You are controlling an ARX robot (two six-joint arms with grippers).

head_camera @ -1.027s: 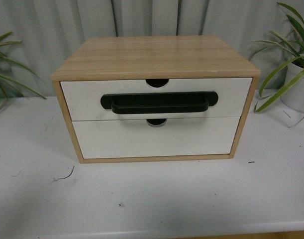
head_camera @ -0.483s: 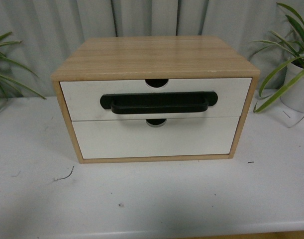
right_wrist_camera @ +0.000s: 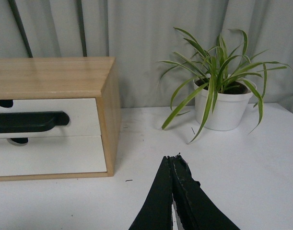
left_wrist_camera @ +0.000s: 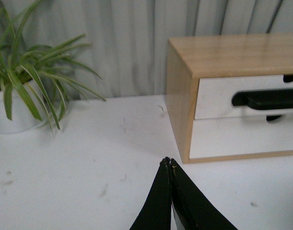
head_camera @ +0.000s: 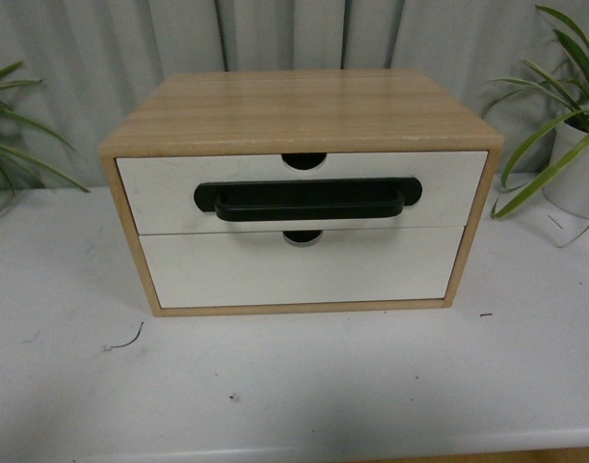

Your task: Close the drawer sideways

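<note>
With the drawer sitting nearly flush in the cabinet mid-counter, both closed pincers hang back empty; a careless late push might just shove the cabinet.

potted plant | second plant | white table | grey curtain

Drawer: white front, black bar handle; lower drawer: plain white front; cabinet: light wood with lengthwise grain; tabletop: white, flecked with dark specks; plants: green striped leaves in white pots; backdrop curtain: pale grey; both grippers: black.
</note>
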